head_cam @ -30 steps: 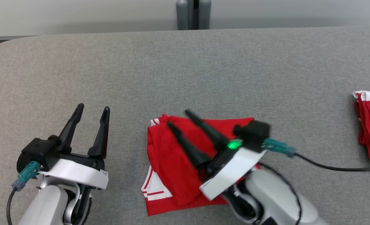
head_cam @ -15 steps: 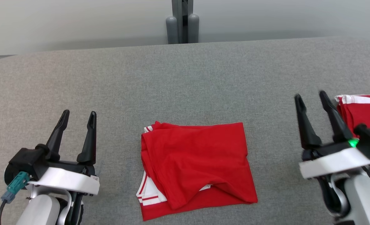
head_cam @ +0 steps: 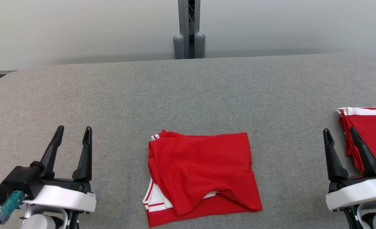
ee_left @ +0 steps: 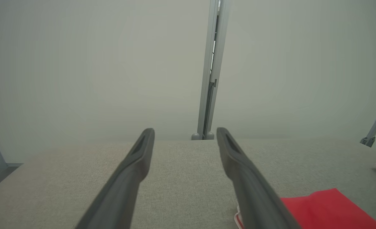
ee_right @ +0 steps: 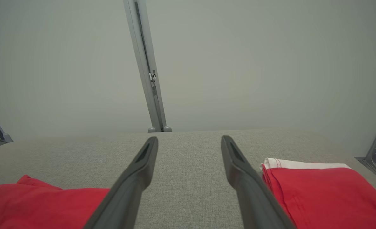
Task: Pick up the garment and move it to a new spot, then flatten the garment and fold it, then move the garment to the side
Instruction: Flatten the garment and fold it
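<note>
Red cloth with white striped trim, the garment (head_cam: pixel 202 173), is lying rumpled in a rough rectangle at the middle of the grey table (head_cam: pixel 188 92), near its front edge. The left tool (head_cam: pixel 74 128) is hovering well to the garment's left, fingers spread wide and holding nothing. The right tool (head_cam: pixel 339 129) is hovering well to its right, likewise spread wide and empty. Neither is touching the cloth.

Assessment: the garment is looking rumpled, still to be flattened and folded. The top layer is bulging, and a white-trimmed corner is peeking out at the lower left. The step in hand is judged to be flattening the garment, then folding it. To do it well, the tools should be closing on opposite edges and pinching the top sheet alone, not every layer, or the garment is likely to be staying bunched. A low, level pull across the table would be smoothing the layers out.

Surroundings: a second pile of red cloth (head_cam: pixel 370 133) is resting at the table's right edge, just beside the right tool's outer finger, and a careless swing is risking a snag there. A grey post (head_cam: pixel 188 31) is standing behind the far edge, well apart. Bare table is lying between garment and pile, so nothing is blocking the flattening there.
</note>
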